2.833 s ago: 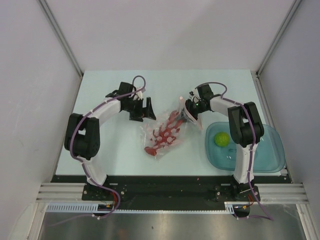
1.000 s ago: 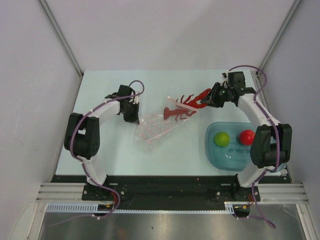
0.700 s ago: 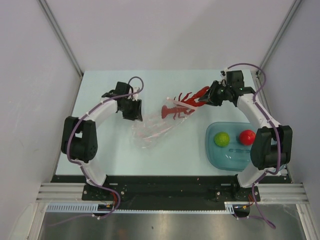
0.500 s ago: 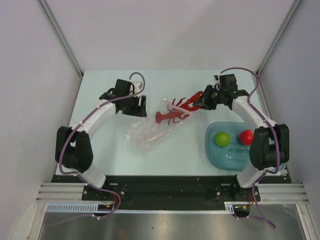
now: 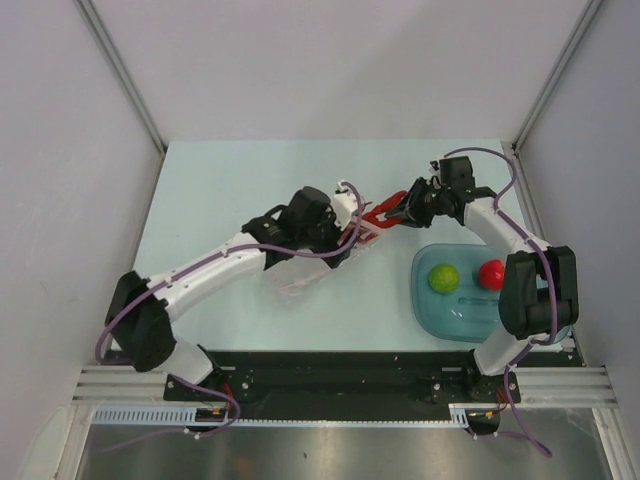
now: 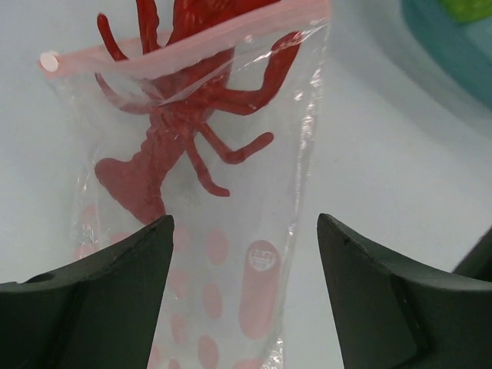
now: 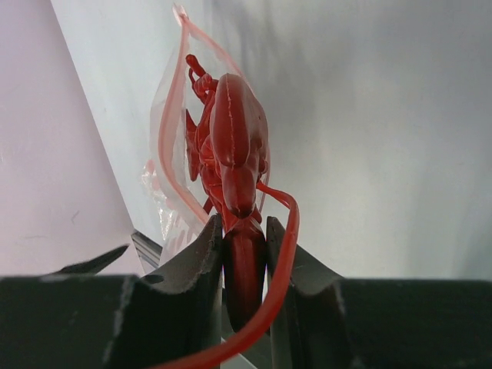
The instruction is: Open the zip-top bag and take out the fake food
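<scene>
The zip-top bag [image 6: 254, 254] is clear with pink dots and lies on the table with its pink zip strip [image 6: 192, 38] open. In the top view the bag [image 5: 300, 282] is mostly under my left arm. The red lobster [image 6: 177, 146] is partly inside the bag, with its front end out past the strip. My right gripper [image 7: 242, 227] is shut on one lobster claw [image 7: 234, 138], as the top view [image 5: 400, 211] also shows. My left gripper [image 6: 244, 231] is open, its jaws astride the bag's lower part. The green ball [image 5: 443, 277] and the red fruit [image 5: 491, 273] lie in the tray.
The teal-blue tray [image 5: 525, 320] sits at the right front of the table, and its corner shows in the left wrist view [image 6: 453, 54]. White walls enclose the table on three sides. My left arm [image 5: 220, 265] stretches diagonally across the table's middle.
The red fruit came to lie in the tray and my right gripper drew the lobster partly out of the bag. My left arm has swung right, over the bag.
</scene>
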Robot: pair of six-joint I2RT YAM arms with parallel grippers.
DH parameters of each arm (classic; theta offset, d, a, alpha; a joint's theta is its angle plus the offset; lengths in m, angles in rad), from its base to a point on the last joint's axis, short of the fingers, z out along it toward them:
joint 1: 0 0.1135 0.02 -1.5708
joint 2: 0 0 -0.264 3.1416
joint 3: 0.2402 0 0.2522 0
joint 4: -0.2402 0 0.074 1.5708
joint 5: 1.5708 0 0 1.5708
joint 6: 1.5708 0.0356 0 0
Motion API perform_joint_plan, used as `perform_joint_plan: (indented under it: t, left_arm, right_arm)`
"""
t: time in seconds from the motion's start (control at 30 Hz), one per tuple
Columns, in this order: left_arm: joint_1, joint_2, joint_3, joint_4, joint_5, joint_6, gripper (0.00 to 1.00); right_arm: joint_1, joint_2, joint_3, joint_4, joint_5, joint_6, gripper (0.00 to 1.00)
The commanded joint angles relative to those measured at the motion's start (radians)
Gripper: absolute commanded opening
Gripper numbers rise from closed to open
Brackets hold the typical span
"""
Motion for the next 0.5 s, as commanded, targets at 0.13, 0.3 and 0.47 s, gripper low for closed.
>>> perform_joint_plan:
  t: [0.13,0.3,0.47]
  left_arm:
    - [-0.010,0.160,0.073,-0.033,-0.044,0.055,0.76]
    - [-0.032,0.169,0.055,-0.027,0.002,0.055,0.68]
    - [-0.039,0.137,0.026,-0.021,0.049,0.032,0.71]
  right_arm:
    - [-0.005,-0.073,-0.015,0.061,-0.051,0.041,0.00]
    - [-0.011,-0.103,-0.038,0.075,-0.045,0.041,0.00]
    - [-0.011,-0.098,-0.058,0.089,-0.062,0.043,0.00]
